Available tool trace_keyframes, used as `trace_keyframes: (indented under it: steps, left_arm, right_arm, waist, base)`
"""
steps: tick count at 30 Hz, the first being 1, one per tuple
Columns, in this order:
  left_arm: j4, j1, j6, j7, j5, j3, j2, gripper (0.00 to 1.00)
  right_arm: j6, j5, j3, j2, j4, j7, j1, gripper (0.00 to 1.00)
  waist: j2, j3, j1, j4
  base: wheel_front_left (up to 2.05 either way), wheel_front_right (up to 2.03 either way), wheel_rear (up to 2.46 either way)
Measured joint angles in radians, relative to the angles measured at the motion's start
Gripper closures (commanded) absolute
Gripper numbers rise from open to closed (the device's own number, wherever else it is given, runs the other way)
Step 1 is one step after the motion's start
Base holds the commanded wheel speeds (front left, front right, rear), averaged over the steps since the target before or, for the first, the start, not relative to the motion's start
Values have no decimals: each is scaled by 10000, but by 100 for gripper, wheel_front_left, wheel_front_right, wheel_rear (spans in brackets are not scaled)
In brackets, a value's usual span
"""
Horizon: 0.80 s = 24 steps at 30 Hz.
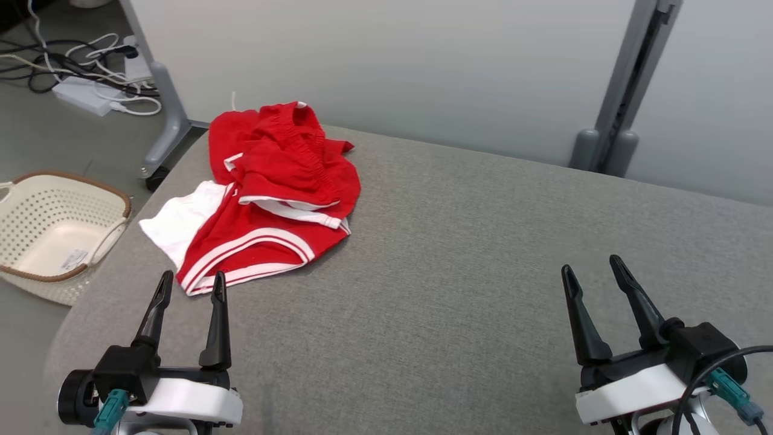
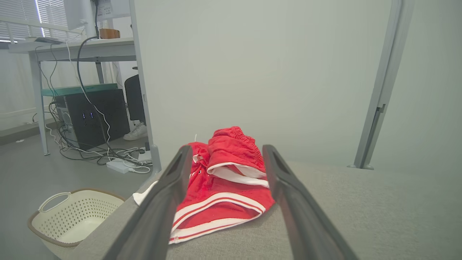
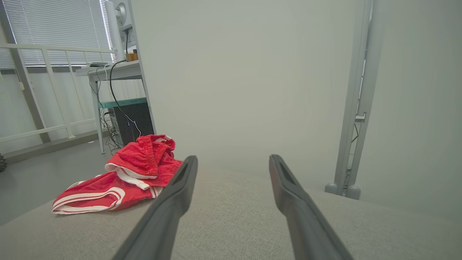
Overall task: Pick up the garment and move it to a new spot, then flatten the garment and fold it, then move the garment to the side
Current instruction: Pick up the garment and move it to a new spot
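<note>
The garment (image 1: 275,193) is a crumpled pair of red shorts with white stripes and a white lining, lying at the far left of the grey padded table (image 1: 459,254). My left gripper (image 1: 192,280) stands open at the near left, its fingertips just short of the garment's striped hem. In the left wrist view the garment (image 2: 225,180) lies straight ahead between the two fingers. My right gripper (image 1: 592,264) is open at the near right, far from the cloth. The right wrist view has the garment (image 3: 122,177) off to the left.
A cream perforated basket (image 1: 51,232) sits on the floor left of the table. Cables and a power strip (image 1: 84,93) lie on the floor at the far left. A grey partition wall with posts (image 1: 604,139) stands behind the table.
</note>
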Motion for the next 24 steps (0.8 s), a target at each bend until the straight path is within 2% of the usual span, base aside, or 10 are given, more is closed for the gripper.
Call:
trace_keyframes:
  steps: [7, 12, 24]
  left_arm:
    - [54, 13, -40, 0, 15, 48, 0, 0]
    - [59, 37, -86, 0, 15, 138, 0, 0]
    - [33, 38, -86, 0, -4, 316, 0, 0]
  right_arm:
    - [0, 35, 94, 4, 81, 0, -2, 0]
    - [0, 52, 159, 13, 111, 0, -7, 0]
    - [0, 159, 230, 44, 151, 0, -42, 0]
  waist:
    - [1, -56, 0, 838]
    - [0, -89, 0, 1201]
    - [0, -31, 0, 1070]
  base:
    - [0, 0, 0]
    - [0, 0, 0]
    - [0, 0, 0]
